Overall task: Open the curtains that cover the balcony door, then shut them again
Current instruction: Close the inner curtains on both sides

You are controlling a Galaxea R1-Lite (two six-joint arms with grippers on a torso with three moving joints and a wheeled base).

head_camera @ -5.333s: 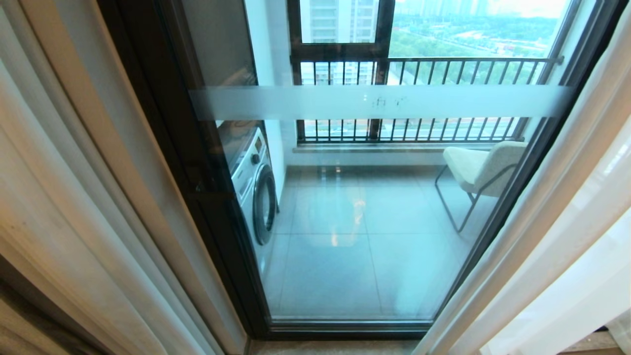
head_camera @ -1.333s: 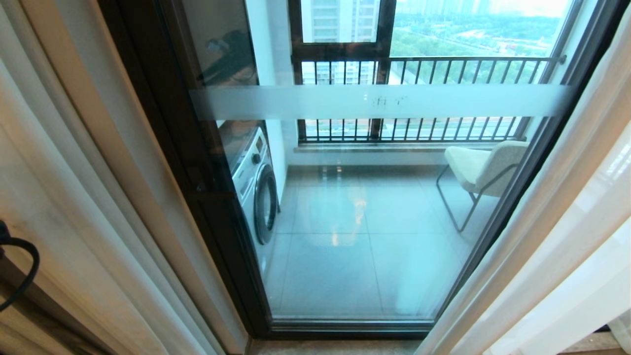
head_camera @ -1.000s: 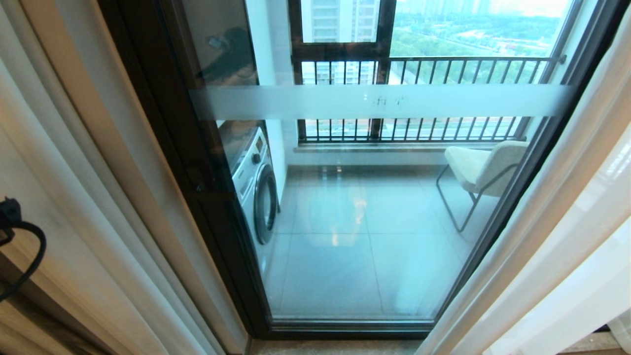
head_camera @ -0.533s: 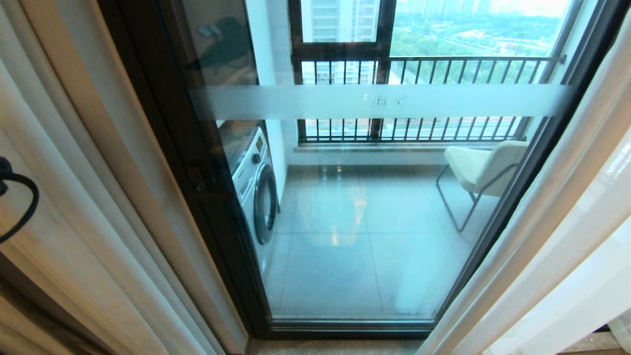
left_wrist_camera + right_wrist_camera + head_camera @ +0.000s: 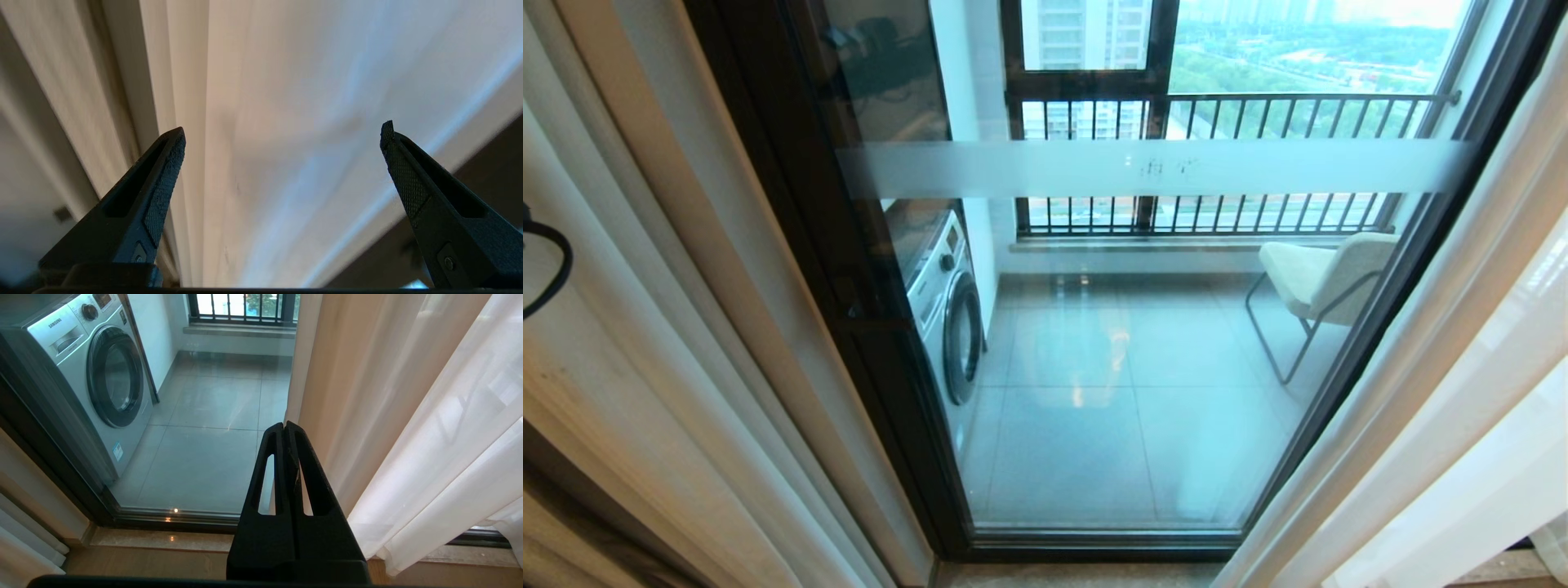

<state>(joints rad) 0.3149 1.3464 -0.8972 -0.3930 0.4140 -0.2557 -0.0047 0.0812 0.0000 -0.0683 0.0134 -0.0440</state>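
The curtains (image 5: 645, 343) hang drawn apart to either side of the balcony door (image 5: 1143, 343), one panel bunched at my left and the other (image 5: 1462, 392) at my right, so the glass between them stands uncovered; the fabric is sheer white, falling in long soft vertical folds, with warmer beige showing along the folds on the left; the door is a tall pane in a black frame, crossed by a frosted white stripe (image 5: 1152, 167), and through it I see a washing machine (image 5: 943, 306), a pale chair (image 5: 1319, 278) and a black-barred railing (image 5: 1225, 163); my left gripper (image 5: 282, 130) faces the left panel with its fingers (image 5: 163, 179) spread wide and nothing between them but the folds beyond; my right gripper (image 5: 284, 428) hangs low before the door sill, fingers pressed together and empty, just beside the right panel.
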